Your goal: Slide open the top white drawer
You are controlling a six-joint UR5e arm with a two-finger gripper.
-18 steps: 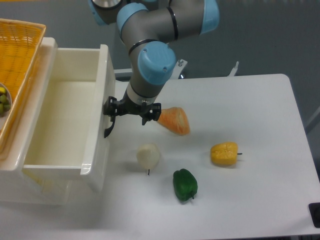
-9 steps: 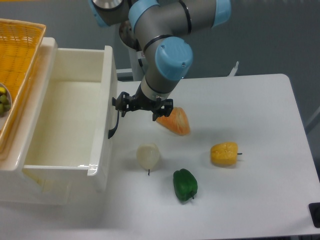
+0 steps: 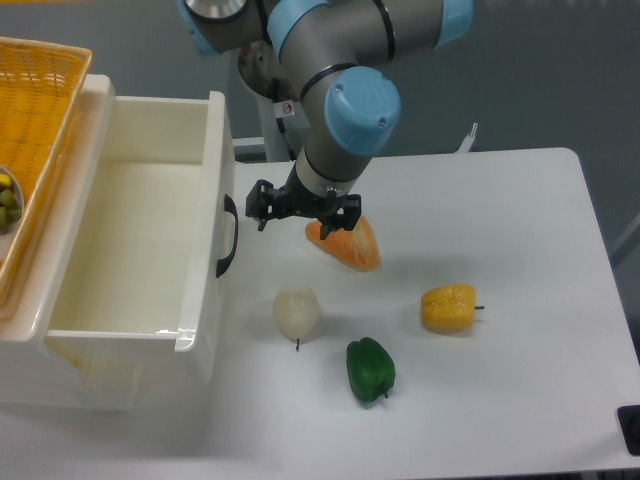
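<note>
Only part of the cabinet shows: its left side runs off the frame, and whatever lies below the top white drawer [image 3: 150, 250] is hidden under that drawer's deep box, so no second drawer front can be made out. That one drawer stands pulled well out over the left part of the table [image 3: 500, 400], its inside bare and white, its panelled front facing right with one black curved handle [image 3: 227, 236] on it. On the cabinet top, far left, a yellow wicker basket [image 3: 35, 120] is cut off by the frame edge; a few small green fruits [image 3: 8, 198] peep from beside it, too little in view to name.

One arm reaches down from the top of the picture. Its gripper [image 3: 303, 208] hangs just right of the handle, apart from it, with black fingers spread and nothing between them. The right finger overlaps the top edge of an orange wedge-shaped piece [image 3: 348, 243], hiding a little of it; whether they touch cannot be told.

Four loose items lie on the table: that orange piece, one white onion [image 3: 297, 312] near the drawer front, one green pepper [image 3: 370, 369] nearer still, and one yellow pepper [image 3: 449, 307] to the right. A dark corner [image 3: 630, 428] of something is cut off at the near right edge.
</note>
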